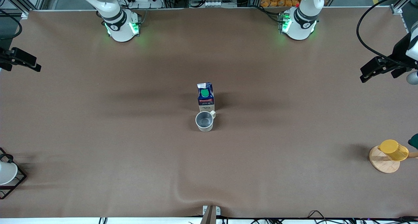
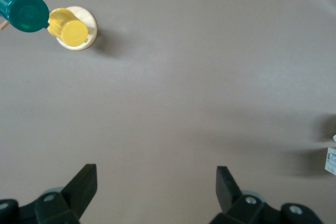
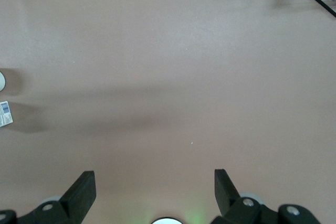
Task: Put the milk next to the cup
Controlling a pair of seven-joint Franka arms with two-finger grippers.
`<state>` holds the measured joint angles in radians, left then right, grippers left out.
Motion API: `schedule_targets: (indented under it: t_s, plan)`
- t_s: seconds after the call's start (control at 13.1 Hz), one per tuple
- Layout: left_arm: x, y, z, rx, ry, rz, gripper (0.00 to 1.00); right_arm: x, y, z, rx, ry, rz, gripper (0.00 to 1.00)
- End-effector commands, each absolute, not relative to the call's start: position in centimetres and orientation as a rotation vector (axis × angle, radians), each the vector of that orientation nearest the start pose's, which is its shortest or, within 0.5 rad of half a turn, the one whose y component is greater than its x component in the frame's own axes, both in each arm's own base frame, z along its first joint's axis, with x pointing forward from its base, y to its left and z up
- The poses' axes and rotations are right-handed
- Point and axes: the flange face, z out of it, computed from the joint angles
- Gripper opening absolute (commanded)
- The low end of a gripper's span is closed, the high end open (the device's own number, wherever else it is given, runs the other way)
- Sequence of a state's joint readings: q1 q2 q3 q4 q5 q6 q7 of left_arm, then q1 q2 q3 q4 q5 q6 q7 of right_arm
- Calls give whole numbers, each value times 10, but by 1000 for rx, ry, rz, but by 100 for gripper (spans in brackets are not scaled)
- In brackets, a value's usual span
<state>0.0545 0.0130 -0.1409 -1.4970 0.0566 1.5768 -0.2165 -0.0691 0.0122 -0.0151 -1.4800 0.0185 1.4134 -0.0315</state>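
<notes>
The milk (image 1: 205,97), a dark blue carton with a green cap, stands upright at the middle of the table. The cream-white cup (image 1: 204,121) stands right beside it, nearer to the front camera, with its handle toward the carton. My left gripper (image 1: 367,74) is open and empty, up over the left arm's end of the table, far from both. My right gripper (image 1: 35,66) is open and empty over the right arm's end. The left wrist view (image 2: 156,174) shows only a sliver of the milk (image 2: 331,161). The right wrist view (image 3: 155,179) shows slivers of the milk (image 3: 4,114) and cup (image 3: 1,81).
A yellow cup (image 1: 393,150) hangs on a wooden mug stand at the left arm's end, with a dark green cup (image 1: 414,140) beside it. A white cup in a black wire rack (image 1: 7,174) sits at the right arm's end. A fold rises in the table cover near the front edge.
</notes>
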Motion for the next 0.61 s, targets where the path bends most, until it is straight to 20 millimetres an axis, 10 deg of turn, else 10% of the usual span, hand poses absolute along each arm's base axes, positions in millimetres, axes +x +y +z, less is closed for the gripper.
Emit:
schedule_targets:
  t_s: [0.0,0.54]
  plan:
    - [550,-43,662,-3089,-174,-142,100,541,-46,646,-3112,84,127,100]
    - [543,-54,665,-3109,-108,-103,100,541,-46,643,-3109,-6,135,100]
